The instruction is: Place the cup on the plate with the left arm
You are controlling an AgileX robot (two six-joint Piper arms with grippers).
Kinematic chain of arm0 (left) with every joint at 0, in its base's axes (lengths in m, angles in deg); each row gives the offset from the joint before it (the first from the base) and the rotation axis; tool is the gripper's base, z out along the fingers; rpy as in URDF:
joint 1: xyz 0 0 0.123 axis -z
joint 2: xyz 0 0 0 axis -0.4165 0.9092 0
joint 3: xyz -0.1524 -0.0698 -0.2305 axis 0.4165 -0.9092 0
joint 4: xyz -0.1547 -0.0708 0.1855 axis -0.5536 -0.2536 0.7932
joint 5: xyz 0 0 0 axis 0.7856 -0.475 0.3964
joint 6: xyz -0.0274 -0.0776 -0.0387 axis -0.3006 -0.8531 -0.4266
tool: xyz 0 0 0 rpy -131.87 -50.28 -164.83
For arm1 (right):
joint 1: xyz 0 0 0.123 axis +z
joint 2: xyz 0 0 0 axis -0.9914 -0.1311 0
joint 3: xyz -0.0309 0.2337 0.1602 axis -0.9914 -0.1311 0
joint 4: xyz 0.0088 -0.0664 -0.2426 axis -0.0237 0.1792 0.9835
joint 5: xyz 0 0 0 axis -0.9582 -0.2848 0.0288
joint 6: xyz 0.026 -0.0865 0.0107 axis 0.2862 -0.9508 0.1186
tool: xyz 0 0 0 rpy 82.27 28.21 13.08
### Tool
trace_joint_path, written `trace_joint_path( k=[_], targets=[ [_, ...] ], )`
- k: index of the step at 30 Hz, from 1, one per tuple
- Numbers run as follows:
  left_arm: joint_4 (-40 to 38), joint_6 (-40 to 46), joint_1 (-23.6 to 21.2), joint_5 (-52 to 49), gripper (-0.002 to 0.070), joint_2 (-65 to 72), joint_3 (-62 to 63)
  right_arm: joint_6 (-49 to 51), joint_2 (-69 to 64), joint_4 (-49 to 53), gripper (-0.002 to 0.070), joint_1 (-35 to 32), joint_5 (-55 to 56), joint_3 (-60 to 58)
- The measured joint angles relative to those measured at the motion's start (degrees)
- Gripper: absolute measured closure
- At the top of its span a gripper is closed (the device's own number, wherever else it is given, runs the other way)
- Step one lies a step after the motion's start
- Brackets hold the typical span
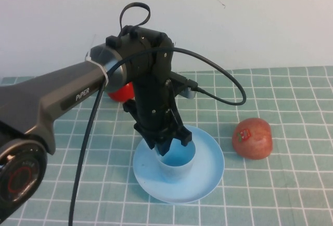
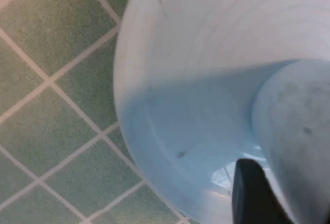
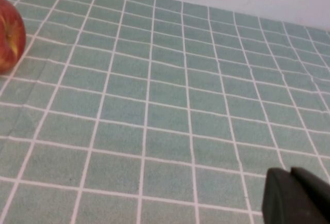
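The light blue cup (image 1: 176,161) stands upright on the light blue plate (image 1: 208,171), left of the plate's middle. My left gripper (image 1: 171,143) reaches down from above and is partly open at the far part of the cup's rim. In the left wrist view one black finger (image 2: 252,195) lies against the outside of the cup's wall (image 2: 294,131), with the plate (image 2: 175,90) beneath; the other finger is hidden. My right gripper (image 3: 292,195) is out of the high view; its wrist view shows it shut and empty, over the tablecloth.
A red pomegranate (image 1: 252,138) lies on the green checked cloth right of the plate and also shows in the right wrist view (image 3: 7,33). A red object (image 1: 120,92) sits behind the left arm, mostly hidden. A white wall bounds the far side.
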Motion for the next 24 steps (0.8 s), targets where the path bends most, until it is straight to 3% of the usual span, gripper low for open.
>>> trace_joint_path(
  k=[4,8,11,16,24],
  targets=[
    [1.9,0.0,0.0,0.0,0.0345,-0.1,1.2,0.0,0.0,0.0,0.0678,0.0,0.0,0.0],
    [2.5,0.0,0.0,0.0,0.0323,-2.0,2.3,0.0,0.0,0.0,0.0678,0.0,0.0,0.0],
    [2.9,0.0,0.0,0.0,0.0391,-5.3,2.5,0.0,0.0,0.0,0.0678,0.0,0.0,0.0],
    [5.4,-1.3,0.0,-0.2,0.0618,-14.4,2.8,0.0,0.0,0.0,0.0678,0.0,0.0,0.0],
    [1.7,-2.8,0.0,-1.2,0.0671,-31.6,2.9,0.0,0.0,0.0,0.0678,0.0,0.0,0.0]
  ],
)
